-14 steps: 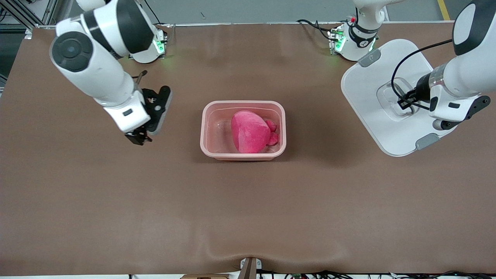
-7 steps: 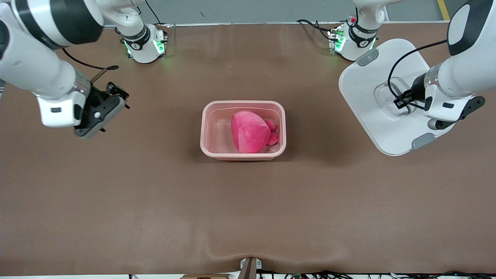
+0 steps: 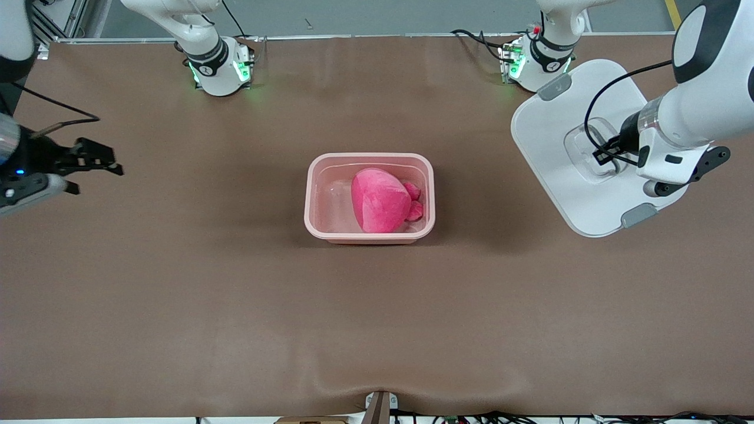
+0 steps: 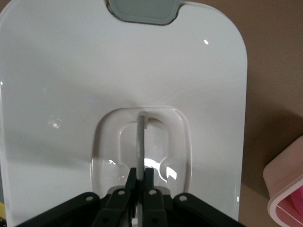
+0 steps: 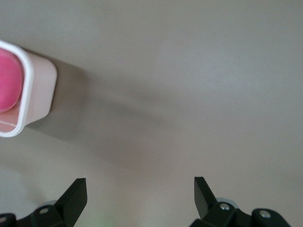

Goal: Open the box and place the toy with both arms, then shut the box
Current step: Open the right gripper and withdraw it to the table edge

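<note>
Toy (image 3: 382, 200) sitting in open box (image 3: 369, 235). Left gripper (image 4: 140, 182) pinched tight on lid (image 3: 554, 153) handle, off toward left arm's end from box. Right gripper (image 5: 139, 196) spread wide, moving away from box.

A: Any writing to read on the box (image 3: 370, 198), the lid (image 3: 565, 147) or the toy (image 3: 380, 200)?

B: None. All three are plain, with no label or brand.

A: And the arm bases along the table's top edge?

B: Each has a small round mark on its black band, too small to read. No numbers or signs on the table (image 3: 235, 306) either.
</note>
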{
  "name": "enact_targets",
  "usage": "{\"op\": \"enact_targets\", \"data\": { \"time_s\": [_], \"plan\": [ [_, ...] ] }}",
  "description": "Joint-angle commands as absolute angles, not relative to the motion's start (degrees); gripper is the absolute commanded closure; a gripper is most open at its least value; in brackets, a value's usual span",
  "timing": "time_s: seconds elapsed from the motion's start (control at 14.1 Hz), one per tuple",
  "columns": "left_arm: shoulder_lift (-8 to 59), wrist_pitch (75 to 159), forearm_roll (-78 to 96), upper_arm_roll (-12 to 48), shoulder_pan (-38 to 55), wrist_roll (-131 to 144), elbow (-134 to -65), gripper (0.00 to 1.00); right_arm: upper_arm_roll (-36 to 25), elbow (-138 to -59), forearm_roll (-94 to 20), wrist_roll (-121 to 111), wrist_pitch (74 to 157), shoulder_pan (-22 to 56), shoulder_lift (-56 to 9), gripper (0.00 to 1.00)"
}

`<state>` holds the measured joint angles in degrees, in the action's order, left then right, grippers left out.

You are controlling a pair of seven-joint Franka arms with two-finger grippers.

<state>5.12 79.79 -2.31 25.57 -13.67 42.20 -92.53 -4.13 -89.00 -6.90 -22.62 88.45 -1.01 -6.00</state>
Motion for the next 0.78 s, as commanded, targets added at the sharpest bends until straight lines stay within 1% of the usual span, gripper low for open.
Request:
{"op": "enact_targets", "data": {
  "time_s": [0.0, 0.14, 0.28, 0.5, 0.64, 0.71],
  "plan": [
    [3.8, 80.9, -1.1, 25.8, -13.9, 42.7, -93.6, 1.0, -7.9, -89.5, -6.3, -19.4, 88.6, 0.4, -4.7, 0.0],
    [4.5, 81.4, -1.1, 26.8, -13.8, 45.8, -93.3, 1.0, -8.8, -89.5, -4.0, -13.2, 88.1, 0.5, -3.8, 0.0],
    [5.9, 82.9, -1.2, 29.4, -13.8, 52.0, -92.0, 1.0, -9.1, -88.9, -1.5, -11.3, 88.2, 0.9, -3.6, 0.0],
    [9.1, 83.8, -1.2, 32.5, -12.8, 62.1, -88.5, 1.0, -9.1, -87.7, 0.5, -8.0, 87.3, 0.8, -3.8, 0.0],
    [10.5, 84.5, -1.4, 32.7, -10.0, 68.2, -87.9, 1.0, -9.0, -87.5, 0.5, -7.9, 86.3, 0.5, -3.8, 0.0],
    [10.7, 86.2, -1.6, 32.7, -8.5, 71.2, -87.5, 1.0, -9.0, -87.5, 0.5, -7.9, 86.4, 0.4, -3.8, 0.0]
  ]
}}
